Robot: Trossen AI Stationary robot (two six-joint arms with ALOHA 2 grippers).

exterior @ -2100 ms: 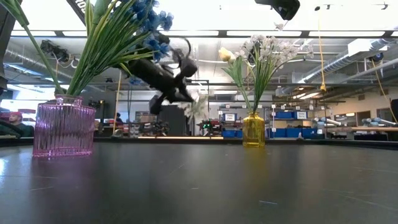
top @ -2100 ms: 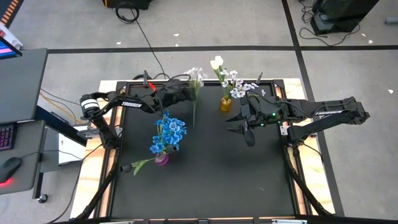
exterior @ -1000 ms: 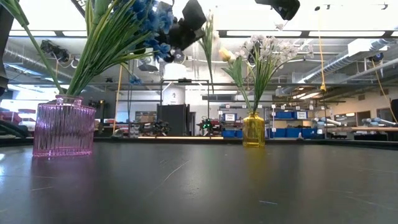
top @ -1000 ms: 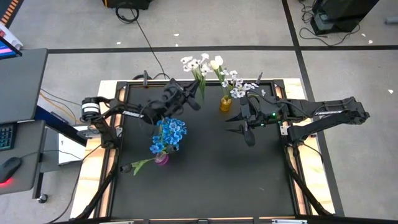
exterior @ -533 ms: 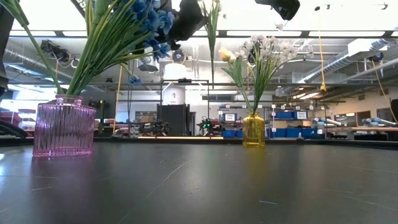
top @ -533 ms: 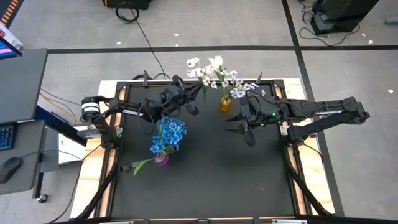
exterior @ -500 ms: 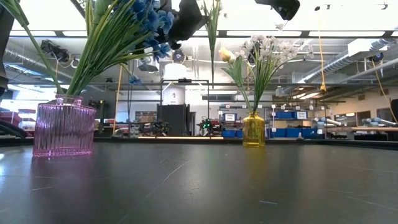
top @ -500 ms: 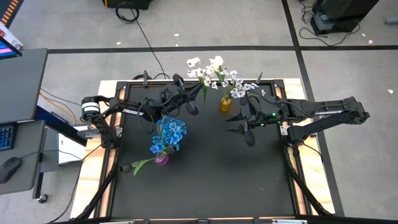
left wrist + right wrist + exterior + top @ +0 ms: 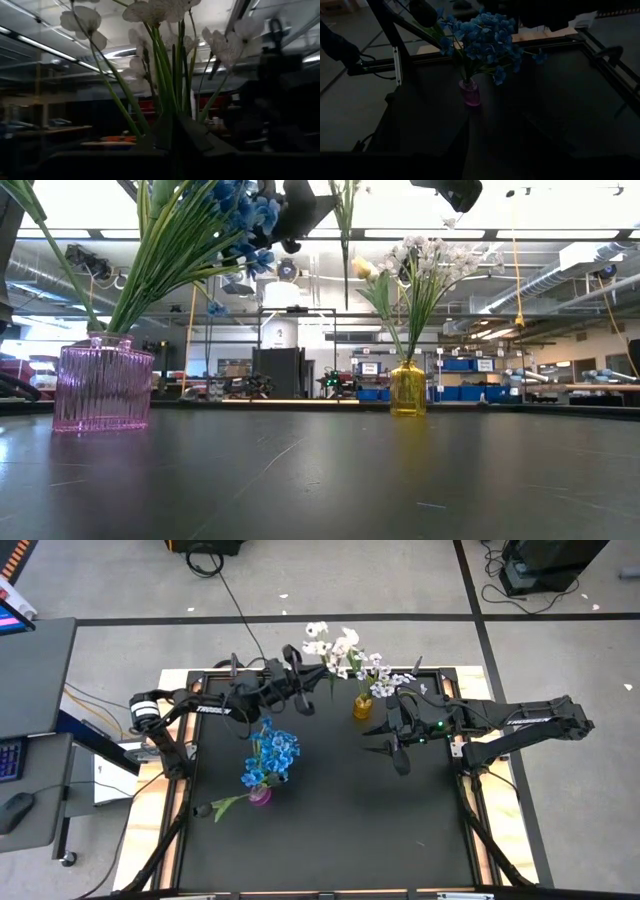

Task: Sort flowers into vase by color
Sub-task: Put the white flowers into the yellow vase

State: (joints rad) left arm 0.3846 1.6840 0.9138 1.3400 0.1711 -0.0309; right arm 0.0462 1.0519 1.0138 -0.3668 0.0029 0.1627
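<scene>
My left gripper [image 9: 308, 690] hangs high over the table's far side, between the two vases, shut on a white blossom spray [image 9: 322, 640]. The spray's green stem [image 9: 345, 260] hangs upright below the gripper [image 9: 315, 205], clear of the table. To the right, a yellow vase [image 9: 363, 707] holds white blossoms and a tulip bud [image 9: 348, 640]. A pink vase [image 9: 259, 795] holds blue blossoms [image 9: 270, 755]. My right gripper [image 9: 373, 738] hovers open right of the yellow vase, touching nothing. My left gripper pinches the white spray's bundled green stems [image 9: 172, 107] between its two fingers, below the blossoms. The fingers come across the stems from the table's left. The spray is lifted clear, blossoms up, and its lower stem [image 9: 346, 290] hangs free above the table.
A green stem [image 9: 222, 806] sticks out of the pink vase [image 9: 102, 385] toward the table's left near side. The yellow vase [image 9: 407, 388] stands near the far edge. The dark tabletop [image 9: 340, 830] spreads between the vases and the near edge. Raised table rails [image 9: 470, 800] border it.
My left gripper has risen a little and moved toward the table's far right, toward the yellow vase, still shut on the white spray. The spray has gone with it, and its stem hangs upright, higher above the table than before. My right arm has kept still.
</scene>
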